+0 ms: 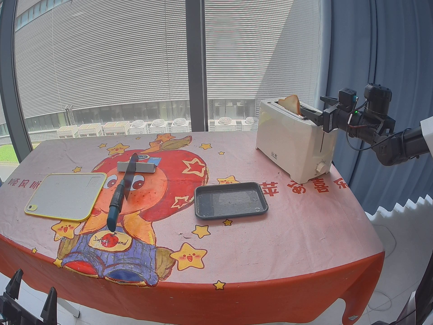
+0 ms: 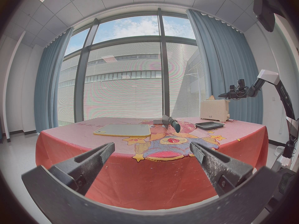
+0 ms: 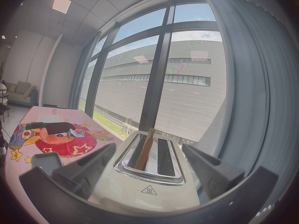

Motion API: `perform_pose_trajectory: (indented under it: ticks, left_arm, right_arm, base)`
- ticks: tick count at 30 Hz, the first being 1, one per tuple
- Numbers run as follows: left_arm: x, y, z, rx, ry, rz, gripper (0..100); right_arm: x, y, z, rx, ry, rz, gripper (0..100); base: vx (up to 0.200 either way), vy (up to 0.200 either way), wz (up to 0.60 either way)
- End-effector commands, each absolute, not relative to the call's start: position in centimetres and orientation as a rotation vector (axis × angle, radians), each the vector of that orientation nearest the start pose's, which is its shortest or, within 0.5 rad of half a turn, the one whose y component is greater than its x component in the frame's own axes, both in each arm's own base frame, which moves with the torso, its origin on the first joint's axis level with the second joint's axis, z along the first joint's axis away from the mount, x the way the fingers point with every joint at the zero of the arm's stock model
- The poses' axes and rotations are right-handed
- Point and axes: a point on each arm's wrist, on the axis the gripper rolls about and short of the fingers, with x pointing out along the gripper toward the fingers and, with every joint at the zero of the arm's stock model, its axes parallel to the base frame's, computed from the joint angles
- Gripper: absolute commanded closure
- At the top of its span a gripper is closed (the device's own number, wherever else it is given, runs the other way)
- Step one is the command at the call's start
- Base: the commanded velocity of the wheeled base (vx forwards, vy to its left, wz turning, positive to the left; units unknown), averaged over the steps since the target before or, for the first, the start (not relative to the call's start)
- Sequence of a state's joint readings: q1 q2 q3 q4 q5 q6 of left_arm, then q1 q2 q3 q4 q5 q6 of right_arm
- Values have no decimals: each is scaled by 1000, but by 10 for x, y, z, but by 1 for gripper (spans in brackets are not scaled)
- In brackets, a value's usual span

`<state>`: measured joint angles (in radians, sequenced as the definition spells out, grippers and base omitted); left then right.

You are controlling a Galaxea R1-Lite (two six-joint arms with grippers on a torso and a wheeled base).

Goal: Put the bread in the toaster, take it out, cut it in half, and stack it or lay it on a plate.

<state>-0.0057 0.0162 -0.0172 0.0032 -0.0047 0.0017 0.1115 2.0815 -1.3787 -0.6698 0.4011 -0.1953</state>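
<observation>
A slice of bread [image 1: 290, 104] stands upright in one slot of the white toaster [image 1: 293, 141] at the table's back right, its top poking out. My right gripper [image 1: 314, 113] hovers open just right of the toaster's top; in the right wrist view its fingers [image 3: 215, 171] spread wide over the toaster [image 3: 146, 187], apart from the bread [image 3: 145, 150]. A black plate [image 1: 231, 199] lies in front of the toaster. A knife [image 1: 119, 192] rests with its blade propped on a small holder [image 1: 135, 166], beside a cutting board [image 1: 66, 196]. My left gripper [image 2: 152, 162] hangs open, in front of the table's front left edge.
A printed red tablecloth [image 1: 252, 253] covers the table and hangs over its front edge. A window and blue curtains [image 1: 383, 46] stand close behind the toaster and my right arm. Bare cloth stretches between the plate and the front edge.
</observation>
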Motion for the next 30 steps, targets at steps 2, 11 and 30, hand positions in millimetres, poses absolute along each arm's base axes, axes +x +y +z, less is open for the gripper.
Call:
perform_pose_trajectory:
  ticks: [2,11,30]
  left_arm:
    - [-23,0,76,2,2,-11,0]
    - [-23,0,76,2,2,-11,0]
    - [-23,0,76,2,2,-11,0]
  right_arm:
    - [421,57,209,-188,-30,514,0]
    - [400,52,232,-177,-65,505,0]
    - [315,45,244,-71,-8,468,100]
  base:
    - [0,0,0]
    - [0,0,0]
    - [0,0,0]
